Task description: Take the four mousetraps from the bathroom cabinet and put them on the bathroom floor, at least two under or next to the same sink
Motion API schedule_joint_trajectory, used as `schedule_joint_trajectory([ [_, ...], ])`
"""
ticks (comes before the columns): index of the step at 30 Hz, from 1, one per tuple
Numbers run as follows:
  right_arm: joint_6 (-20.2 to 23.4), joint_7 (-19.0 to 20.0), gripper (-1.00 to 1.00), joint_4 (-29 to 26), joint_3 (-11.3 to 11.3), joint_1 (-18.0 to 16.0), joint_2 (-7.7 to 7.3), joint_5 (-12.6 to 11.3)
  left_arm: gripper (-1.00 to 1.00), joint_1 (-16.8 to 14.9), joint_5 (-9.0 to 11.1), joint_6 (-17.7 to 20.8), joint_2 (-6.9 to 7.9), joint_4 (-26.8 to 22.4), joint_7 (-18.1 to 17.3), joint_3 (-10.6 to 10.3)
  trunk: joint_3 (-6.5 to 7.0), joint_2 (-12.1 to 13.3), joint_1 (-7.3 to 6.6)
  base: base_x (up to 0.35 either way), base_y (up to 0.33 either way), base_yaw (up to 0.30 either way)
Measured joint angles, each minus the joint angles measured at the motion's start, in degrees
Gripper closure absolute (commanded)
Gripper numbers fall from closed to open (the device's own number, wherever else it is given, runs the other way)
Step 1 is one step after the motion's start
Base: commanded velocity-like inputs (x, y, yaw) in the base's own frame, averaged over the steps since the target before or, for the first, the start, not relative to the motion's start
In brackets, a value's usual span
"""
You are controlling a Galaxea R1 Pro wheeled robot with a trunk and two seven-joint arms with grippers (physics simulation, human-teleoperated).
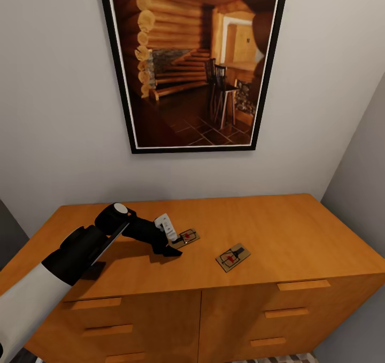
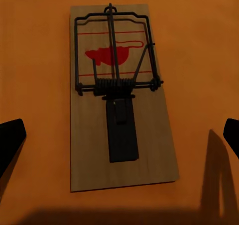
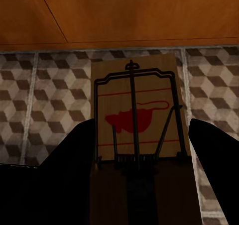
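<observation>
Domestic interior, a furnished room in a home. Evidence: a low orange-brown wooden cabinet (image 1: 299, 229) with bar-handled drawers, standing against a plain pale wall in a corner; a large black-framed picture (image 1: 192, 63) of a log-cabin interior hung above its back edge; floor tiles (image 3: 35, 105) in a brown-and-cream cube pattern.

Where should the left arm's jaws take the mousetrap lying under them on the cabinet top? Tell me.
Across the bare wooden long edges of the mousetrap, coming straight down from above. It lies flat on the cabinet top; the left gripper is open, straddling it, clear of the wire.
</observation>
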Motion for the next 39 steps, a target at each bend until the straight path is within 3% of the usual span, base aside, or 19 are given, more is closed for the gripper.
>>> schedule_joint_trajectory([
  [1,0.0,0.01,1.0,0.0,-0.01,0.0,-0.02,-0.02,-1.0,0.0,0.0,0.0,0.0,0.0,0.0,0.0,0.0,0.0,0.0,0.0,0.0,0.0],
  [2,0.0,-0.03,1.0,0.0,-0.01,0.0,-0.04,-0.01,1.0,0.0,0.0,-0.02,0.0,0.01,-0.01,0.01,0.0,0.0,0.0,0.0,0.0,0.0],
  [39,0.0,0.06,1.0,0.0,0.0,0.02,-0.02,0.0,1.0,0.0,0.1,0.29,-0.17,0.09,0.15,0.12,0.0,0.0,0.0,0.0,0.0,0.0],
])
